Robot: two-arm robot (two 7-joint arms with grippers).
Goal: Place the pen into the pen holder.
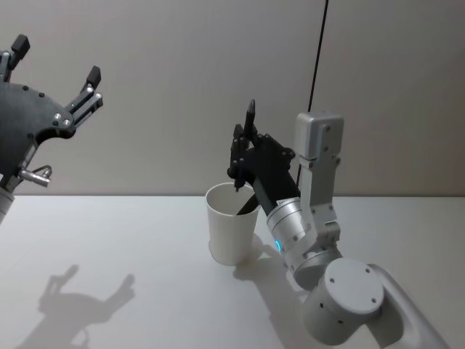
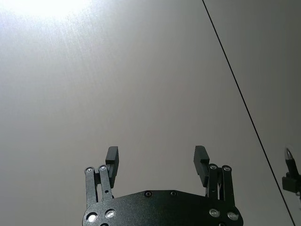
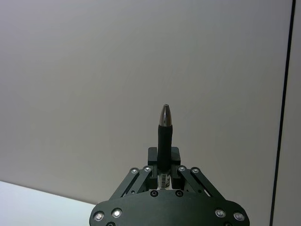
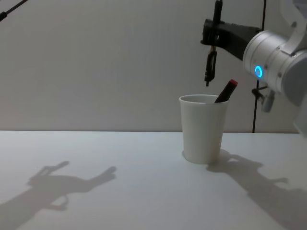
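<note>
Gripping a slim black pen (image 4: 213,45) upright between its pressed-in fingers, the right gripper (image 4: 211,33) hangs directly above the open mouth of the plain white tapered paper cup (image 4: 203,128), which stands on the pale, matte tabletop (image 4: 105,191) a little to the right of the middle of the chest view. The pen's lower tip sits just above the cup's rolled rim, apart from it, while its upper end pokes out past the gripper toward the ceiling; in the right wrist view the same pen (image 3: 164,136) shows as a dark barrel with a shiny metal cone at its end, pinched between the two black fingers (image 3: 175,157) at the middle of the gripper (image 3: 164,162). A second dark pen with a red cap (image 4: 226,91) already leans inside the cup, tilted to the right with its capped end above the rim. From the head camera, the cup (image 1: 232,224) is seen from above with the right gripper (image 1: 242,149) and held pen (image 1: 246,138) over its far edge. The left gripper (image 1: 54,62) is raised high at the left, well apart from the cup, with its black fingers (image 2: 112,160) spread wide around nothing, facing the bare grey wall (image 2: 141,84).
</note>
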